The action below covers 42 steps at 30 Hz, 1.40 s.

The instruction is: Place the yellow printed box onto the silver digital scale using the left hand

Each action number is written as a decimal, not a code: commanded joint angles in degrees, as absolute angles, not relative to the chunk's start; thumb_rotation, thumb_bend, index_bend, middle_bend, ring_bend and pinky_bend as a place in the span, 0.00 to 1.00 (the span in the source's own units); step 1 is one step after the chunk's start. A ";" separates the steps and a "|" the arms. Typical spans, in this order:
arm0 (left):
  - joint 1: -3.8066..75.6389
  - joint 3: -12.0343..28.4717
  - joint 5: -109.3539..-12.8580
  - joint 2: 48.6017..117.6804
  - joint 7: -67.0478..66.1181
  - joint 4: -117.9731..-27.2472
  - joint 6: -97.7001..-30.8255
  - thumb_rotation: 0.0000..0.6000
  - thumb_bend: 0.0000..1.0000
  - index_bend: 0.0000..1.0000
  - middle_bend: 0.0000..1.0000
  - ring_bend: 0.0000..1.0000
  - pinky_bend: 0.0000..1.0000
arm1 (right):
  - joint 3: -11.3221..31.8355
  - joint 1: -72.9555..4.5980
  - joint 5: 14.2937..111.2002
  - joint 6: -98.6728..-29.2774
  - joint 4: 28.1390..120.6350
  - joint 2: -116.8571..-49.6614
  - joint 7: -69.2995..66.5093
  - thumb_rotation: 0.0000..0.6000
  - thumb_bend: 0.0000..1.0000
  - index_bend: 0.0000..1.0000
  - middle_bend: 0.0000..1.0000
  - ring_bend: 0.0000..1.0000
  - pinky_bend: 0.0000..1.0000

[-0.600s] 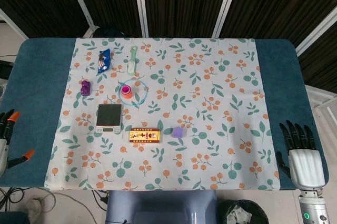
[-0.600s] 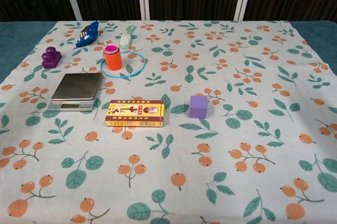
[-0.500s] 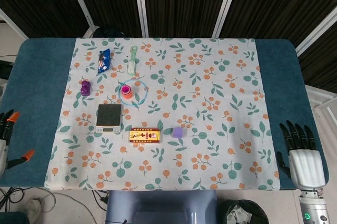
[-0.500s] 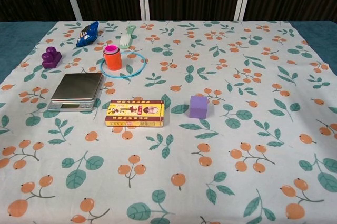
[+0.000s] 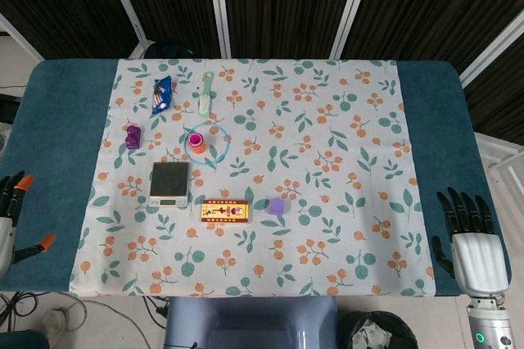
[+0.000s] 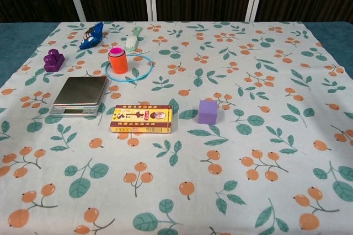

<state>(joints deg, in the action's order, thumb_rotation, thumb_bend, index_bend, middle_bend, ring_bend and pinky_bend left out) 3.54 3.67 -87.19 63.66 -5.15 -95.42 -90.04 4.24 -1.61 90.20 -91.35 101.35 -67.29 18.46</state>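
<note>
The yellow printed box (image 5: 224,211) (image 6: 142,119) lies flat on the floral cloth, just right of and a little nearer than the silver digital scale (image 5: 169,183) (image 6: 80,95). The scale's platform is bare. My left hand (image 5: 11,218) shows only at the far left edge of the head view, off the cloth, with orange-tipped fingers spread and nothing in them. My right hand (image 5: 472,247) is held above the lower right corner of the table, fingers apart and empty. Neither hand appears in the chest view.
A purple cube (image 5: 277,206) (image 6: 208,111) sits right of the box. Behind the scale are a pink-orange cup (image 6: 117,60) inside a blue ring, a purple toy block (image 6: 53,60), a blue packet (image 6: 91,35) and a pale green brush (image 6: 133,37).
The right hand has slipped slightly toward the near table edge. Nothing else has moved.
</note>
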 commanded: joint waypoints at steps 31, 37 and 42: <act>19.58 1.84 -86.75 59.65 -11.32 -97.29 -60.50 1.00 0.57 0.08 0.81 0.69 0.64 | 4.15 -1.92 89.49 -90.24 101.41 -67.71 19.53 1.00 0.51 0.03 0.07 0.06 0.01; 23.33 1.64 -81.91 61.21 -15.59 -97.05 -52.53 1.00 0.57 0.08 0.81 0.69 0.64 | 4.18 -1.83 89.55 -90.47 101.47 -67.58 19.43 1.00 0.51 0.03 0.07 0.06 0.01; 23.92 0.96 -78.93 64.15 -18.05 -95.85 -50.68 1.00 0.57 0.08 0.81 0.69 0.64 | 4.22 -1.77 89.51 -90.57 101.49 -67.46 19.28 1.00 0.51 0.03 0.07 0.06 0.01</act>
<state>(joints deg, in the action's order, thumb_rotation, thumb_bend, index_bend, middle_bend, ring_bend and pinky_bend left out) 23.33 1.39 -80.23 62.83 -16.96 -96.47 -51.62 4.22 -1.78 89.52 -90.57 101.49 -67.47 19.29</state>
